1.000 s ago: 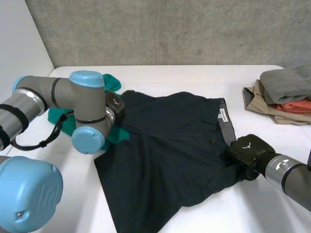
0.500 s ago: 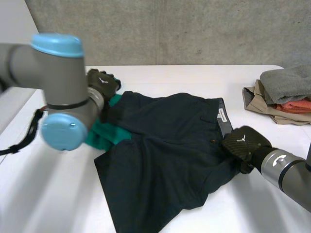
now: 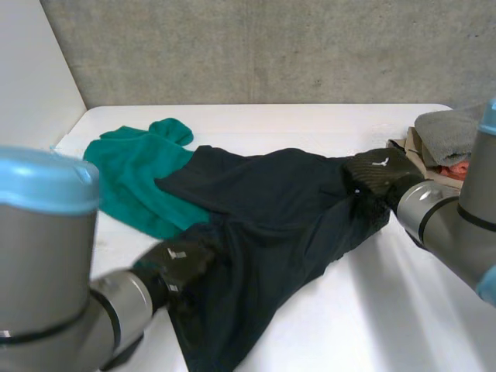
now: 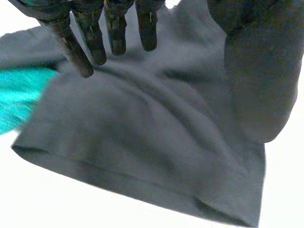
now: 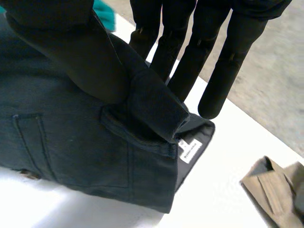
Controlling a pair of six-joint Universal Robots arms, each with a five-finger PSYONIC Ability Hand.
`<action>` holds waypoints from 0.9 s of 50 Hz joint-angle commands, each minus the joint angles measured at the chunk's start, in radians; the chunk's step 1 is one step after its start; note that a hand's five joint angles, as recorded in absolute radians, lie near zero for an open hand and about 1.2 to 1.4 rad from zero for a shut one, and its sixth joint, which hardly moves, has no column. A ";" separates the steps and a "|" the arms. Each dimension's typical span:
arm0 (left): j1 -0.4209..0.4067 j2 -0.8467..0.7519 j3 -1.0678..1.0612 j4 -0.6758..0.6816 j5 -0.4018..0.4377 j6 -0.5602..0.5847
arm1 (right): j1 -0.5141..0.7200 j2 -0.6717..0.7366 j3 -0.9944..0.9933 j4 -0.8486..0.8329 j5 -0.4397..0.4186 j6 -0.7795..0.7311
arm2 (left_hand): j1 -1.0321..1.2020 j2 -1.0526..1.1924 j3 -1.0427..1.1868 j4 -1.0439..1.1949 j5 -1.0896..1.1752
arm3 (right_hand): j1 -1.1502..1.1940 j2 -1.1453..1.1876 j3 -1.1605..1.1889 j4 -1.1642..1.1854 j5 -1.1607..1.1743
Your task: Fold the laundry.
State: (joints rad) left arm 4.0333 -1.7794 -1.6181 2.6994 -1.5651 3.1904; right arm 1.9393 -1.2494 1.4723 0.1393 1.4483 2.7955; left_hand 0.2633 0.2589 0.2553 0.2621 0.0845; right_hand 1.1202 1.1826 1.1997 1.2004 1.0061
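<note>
Dark navy shorts (image 3: 271,209) lie spread across the white table (image 3: 387,310), partly over a green cloth (image 3: 132,174) at the left. My right hand (image 3: 380,172) is at the waistband on the right side. In the right wrist view its thumb (image 5: 80,52) and fingers pinch the folded-over waistband (image 5: 152,111), raised off the table, with a white label (image 5: 190,151) showing below. My left hand (image 3: 177,263) is at the near left leg of the shorts. Its fingers (image 4: 116,28) are straight and spread just above the dark fabric (image 4: 142,128), near the leg hem.
A stack of folded laundry (image 3: 453,143), grey, orange and tan, sits at the table's right edge, close behind my right hand; the tan piece (image 5: 270,190) lies beside the waistband. A concrete wall runs along the back.
My left arm swung from the shorts' far left corner to the near left leg, and its fingers straightened. My right hand lifted the waistband and carried it toward the back of the table.
</note>
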 commanded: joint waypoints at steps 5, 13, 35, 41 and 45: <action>-0.114 -0.135 -0.008 0.039 -0.049 -0.041 | -0.017 0.034 -0.035 0.002 0.080 0.183 | 0.059 0.063 0.067 0.060 0.063 | 0.276 0.214 0.197 0.196 0.216; -0.172 -0.219 0.063 0.069 -0.121 -0.043 | -0.019 0.036 -0.032 0.005 0.093 0.197 | 0.843 0.847 0.851 0.844 0.847 | 0.276 0.214 0.197 0.196 0.216; -0.103 -0.074 -0.043 -0.090 -0.004 0.364 | -0.278 -0.145 0.292 0.598 -0.180 -0.903 | 1.133 1.137 1.141 1.134 1.137 | 0.276 0.214 0.197 0.196 0.216; -0.080 -0.124 0.074 -0.141 -0.013 0.401 | -0.272 -0.139 0.255 0.565 -0.213 -0.843 | 1.133 1.137 1.141 1.134 1.137 | 0.276 0.214 0.197 0.196 0.216; -0.044 -0.201 0.225 -0.069 -0.091 0.440 | -0.240 -0.087 0.180 0.421 -0.215 -0.659 | 1.133 1.137 1.141 1.134 1.137 | 0.276 0.214 0.197 0.196 0.216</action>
State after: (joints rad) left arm 3.9478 -1.8851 -1.5829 2.5662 -1.5670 3.5910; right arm 1.6600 -1.3918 1.7472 0.7268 1.2414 1.9101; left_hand 1.1178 1.1937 1.1844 1.1937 1.0128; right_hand 1.1329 1.1826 1.1997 1.2005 1.0061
